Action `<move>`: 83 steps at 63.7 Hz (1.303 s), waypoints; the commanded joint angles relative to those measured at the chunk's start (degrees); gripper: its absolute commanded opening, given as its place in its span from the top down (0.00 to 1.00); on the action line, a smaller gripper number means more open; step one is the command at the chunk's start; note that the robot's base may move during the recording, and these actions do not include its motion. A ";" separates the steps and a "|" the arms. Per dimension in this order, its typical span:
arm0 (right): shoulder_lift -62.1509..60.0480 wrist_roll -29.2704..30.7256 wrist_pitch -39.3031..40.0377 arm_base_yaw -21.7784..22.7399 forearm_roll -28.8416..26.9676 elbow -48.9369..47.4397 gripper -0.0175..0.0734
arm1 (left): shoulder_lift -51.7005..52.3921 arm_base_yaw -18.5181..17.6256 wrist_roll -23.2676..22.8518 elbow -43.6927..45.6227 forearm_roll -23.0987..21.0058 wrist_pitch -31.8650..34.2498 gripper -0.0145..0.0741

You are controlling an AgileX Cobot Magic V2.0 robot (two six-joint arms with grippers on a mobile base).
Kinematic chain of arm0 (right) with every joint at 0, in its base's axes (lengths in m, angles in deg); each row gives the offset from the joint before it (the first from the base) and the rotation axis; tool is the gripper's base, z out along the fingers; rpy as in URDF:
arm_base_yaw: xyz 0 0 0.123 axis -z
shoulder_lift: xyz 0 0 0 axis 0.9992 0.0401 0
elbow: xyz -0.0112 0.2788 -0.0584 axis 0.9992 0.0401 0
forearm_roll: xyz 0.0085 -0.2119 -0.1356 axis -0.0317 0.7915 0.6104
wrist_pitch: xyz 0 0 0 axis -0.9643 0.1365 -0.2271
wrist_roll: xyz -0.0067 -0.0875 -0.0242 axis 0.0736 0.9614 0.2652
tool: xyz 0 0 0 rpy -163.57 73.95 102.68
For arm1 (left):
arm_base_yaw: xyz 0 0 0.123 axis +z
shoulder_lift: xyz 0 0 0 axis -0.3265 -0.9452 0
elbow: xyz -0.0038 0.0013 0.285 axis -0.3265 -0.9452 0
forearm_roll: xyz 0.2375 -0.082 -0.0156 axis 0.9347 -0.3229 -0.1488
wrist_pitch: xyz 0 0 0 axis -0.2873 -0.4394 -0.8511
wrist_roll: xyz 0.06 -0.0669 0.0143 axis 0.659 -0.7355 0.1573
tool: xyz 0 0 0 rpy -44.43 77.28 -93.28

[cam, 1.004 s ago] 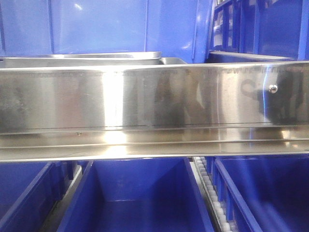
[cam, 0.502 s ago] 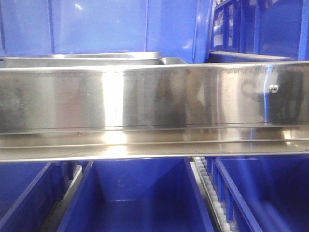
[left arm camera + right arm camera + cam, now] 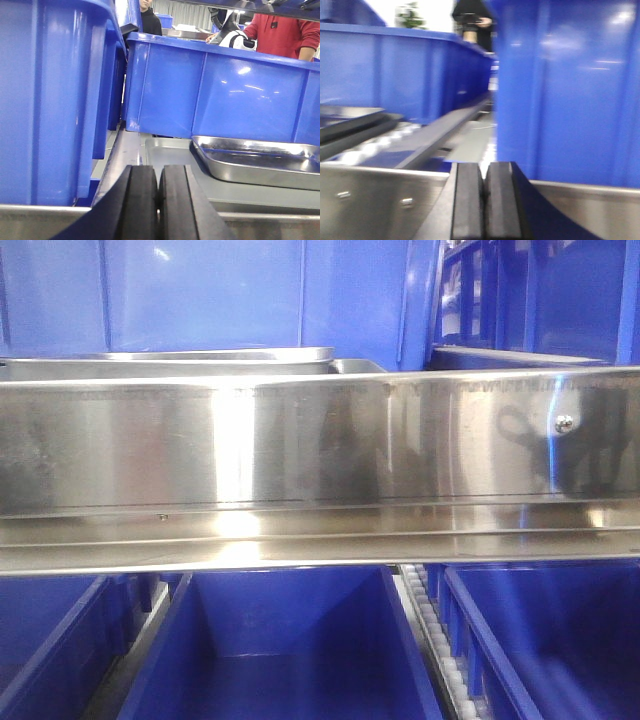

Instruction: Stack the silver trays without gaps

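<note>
Left pincer (image 3: 158,200) pads together, empty, right pincer (image 3: 484,200) likewise (view blurred), silver trays (image 3: 255,162) on shelf beside blue bin (image 3: 215,90), behind steel rail (image 3: 320,440).

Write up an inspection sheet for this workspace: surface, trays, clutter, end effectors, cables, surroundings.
Surface: steel shelf behind a long steel rail with a screw.
Job's things: upper silver tray rests skewed over a lower silver tray, not nested flush.
Clutter: nothing seen on the shelf beyond the trays.
End effectors: left end effector has its pads pressed together, holding nothing; right end effector likewise, its view blurred.
Cables: nothing seen.
Surroundings: blue bins behind and beside the trays, more blue bins below the rail, a roller track, and a person in red beyond.
</note>
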 commanded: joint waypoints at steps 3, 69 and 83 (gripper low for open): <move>-0.22 0.62 0.98 1.95 0.22 -0.05 0.89 | 0.30 0.22 -0.28 0.11 -0.13 1.18 0.84; -0.22 0.62 1.30 0.37 0.22 -0.05 0.89 | 0.30 0.22 -0.28 0.11 -0.13 1.18 0.84; -0.22 0.62 1.30 0.37 0.22 -0.05 0.89 | 0.30 0.22 -0.28 0.11 -0.13 1.18 0.84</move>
